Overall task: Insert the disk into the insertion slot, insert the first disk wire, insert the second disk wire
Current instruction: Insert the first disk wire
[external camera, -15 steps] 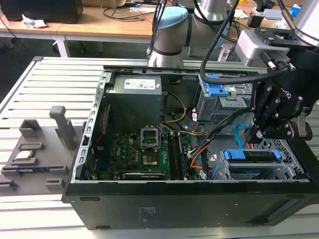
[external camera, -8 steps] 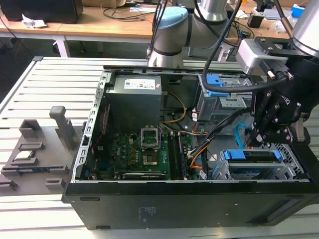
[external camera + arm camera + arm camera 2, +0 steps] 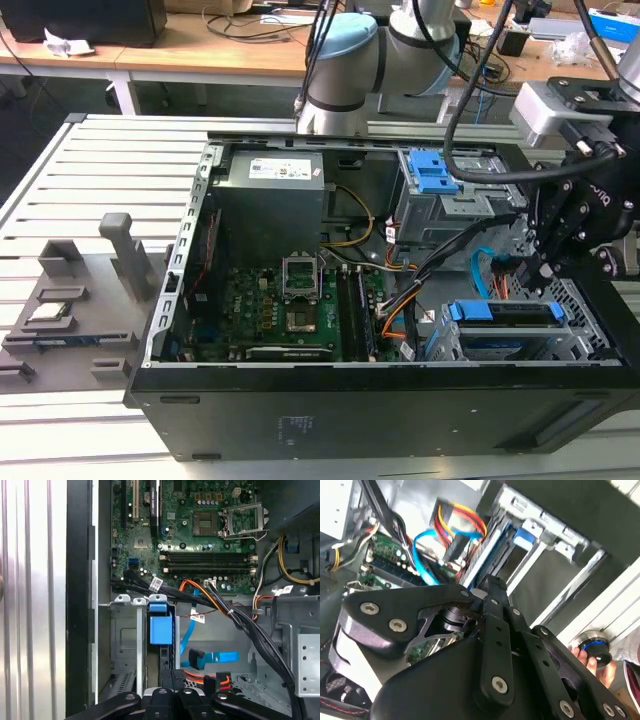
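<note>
Grey slatted metal made up the table [image 3: 60, 170], and on it lay the open black case [image 3: 330, 420]. We saw the gripper [image 3: 545, 265] hanging over the case's edge at the exterior view's right, low among the drive bays. In the first wrist view its jaws were drawn close together, and we could make out nothing held between them. The slot [image 3: 575, 345] sat in the case's corner at the exterior view's lower right. The disk [image 3: 505, 312] was seated inside it, its blue carrier showing. The first wire [image 3: 200, 676] ran red and orange along the case floor, its black plug just beside the gripper. The second wire [image 3: 220, 656], light blue, lay near it. We could not tell whether its plug end touched the disk.
</note>
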Robot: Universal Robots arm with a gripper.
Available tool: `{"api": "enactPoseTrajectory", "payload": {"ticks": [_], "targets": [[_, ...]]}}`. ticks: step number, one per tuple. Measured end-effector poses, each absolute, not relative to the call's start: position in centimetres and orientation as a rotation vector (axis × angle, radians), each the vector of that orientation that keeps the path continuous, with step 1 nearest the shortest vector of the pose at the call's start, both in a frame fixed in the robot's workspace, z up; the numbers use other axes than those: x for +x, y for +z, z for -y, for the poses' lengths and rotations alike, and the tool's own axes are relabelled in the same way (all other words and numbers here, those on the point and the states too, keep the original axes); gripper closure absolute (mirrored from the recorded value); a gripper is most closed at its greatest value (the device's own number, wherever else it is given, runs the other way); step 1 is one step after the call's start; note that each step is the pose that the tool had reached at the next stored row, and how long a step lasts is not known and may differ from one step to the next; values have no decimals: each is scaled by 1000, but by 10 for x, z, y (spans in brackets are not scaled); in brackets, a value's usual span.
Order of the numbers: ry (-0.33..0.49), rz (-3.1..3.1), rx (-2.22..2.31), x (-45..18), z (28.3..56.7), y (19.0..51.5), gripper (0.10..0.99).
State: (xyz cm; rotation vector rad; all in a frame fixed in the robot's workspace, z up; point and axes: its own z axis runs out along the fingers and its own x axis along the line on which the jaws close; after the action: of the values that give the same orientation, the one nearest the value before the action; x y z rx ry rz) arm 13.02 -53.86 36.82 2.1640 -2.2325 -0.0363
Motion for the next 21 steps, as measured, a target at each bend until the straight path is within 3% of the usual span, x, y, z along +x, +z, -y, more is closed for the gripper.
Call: {"api": "enactPoseTrajectory", "payload": {"ticks": [4,10,11,13,21], "targets": [[-30,2230,2161,140,503,368,980],[-30,2230,2161,141,498,367,980],[-29,2230,2161,141,498,366,851],[-30,2230,2161,140,498,366,725],[-7,2220,2151,140,500,354,725]]}}
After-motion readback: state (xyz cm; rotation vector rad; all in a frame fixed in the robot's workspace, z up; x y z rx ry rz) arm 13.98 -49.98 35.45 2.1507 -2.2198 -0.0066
